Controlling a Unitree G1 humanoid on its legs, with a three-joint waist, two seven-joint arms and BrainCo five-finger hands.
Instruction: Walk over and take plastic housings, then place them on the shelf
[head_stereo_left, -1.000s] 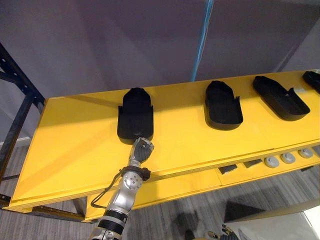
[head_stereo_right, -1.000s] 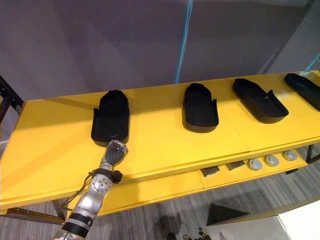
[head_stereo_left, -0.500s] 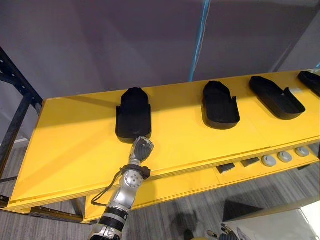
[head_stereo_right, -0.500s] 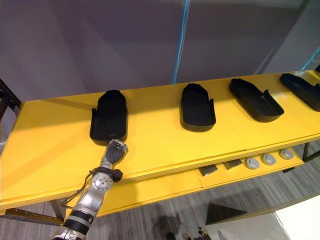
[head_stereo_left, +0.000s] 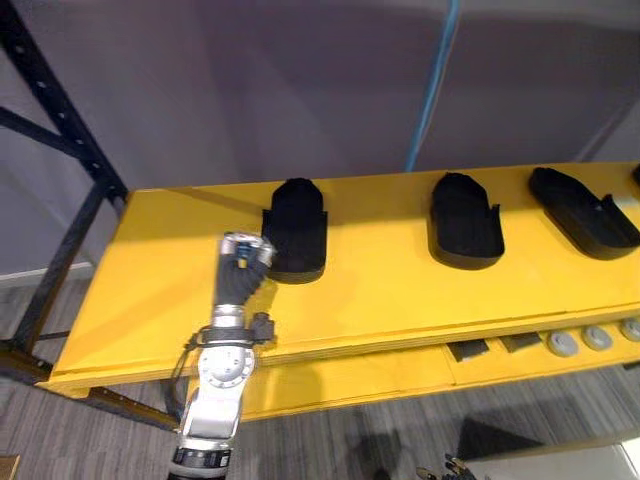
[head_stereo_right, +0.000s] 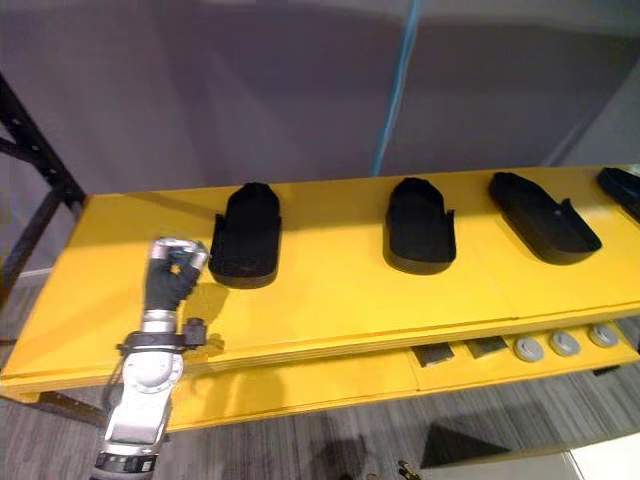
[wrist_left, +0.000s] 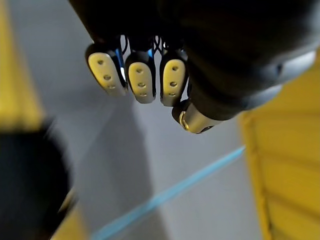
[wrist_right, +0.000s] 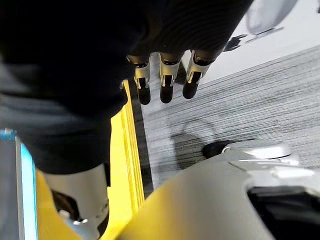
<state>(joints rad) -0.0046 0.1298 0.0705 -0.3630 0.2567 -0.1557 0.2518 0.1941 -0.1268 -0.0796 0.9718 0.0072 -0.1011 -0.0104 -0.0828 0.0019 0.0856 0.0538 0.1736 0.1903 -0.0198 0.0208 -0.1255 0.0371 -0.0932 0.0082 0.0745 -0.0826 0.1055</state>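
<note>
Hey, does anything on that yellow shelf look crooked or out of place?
The third housing from the left lies turned at an angle, while the leftmost housing and second housing sit straight. Nothing looks spilled or damaged.

Black housings (head_stereo_right: 247, 236) (head_stereo_right: 420, 226) (head_stereo_right: 545, 216) (head_stereo_right: 622, 186): four, last one cut off at edge. Grey round discs (head_stereo_right: 529, 349) (head_stereo_right: 565, 343) (head_stereo_right: 603, 335): three. Dark flat blocks (head_stereo_right: 434, 354) (head_stereo_right: 487, 346): two. Yellow shelf (head_stereo_right: 340, 290): one. Blue strip (head_stereo_right: 393, 90): one.

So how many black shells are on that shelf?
4: first shell beside the left hand, second shell central, third shell further right, fourth shell cut by the edge. More may hide beyond.
</note>
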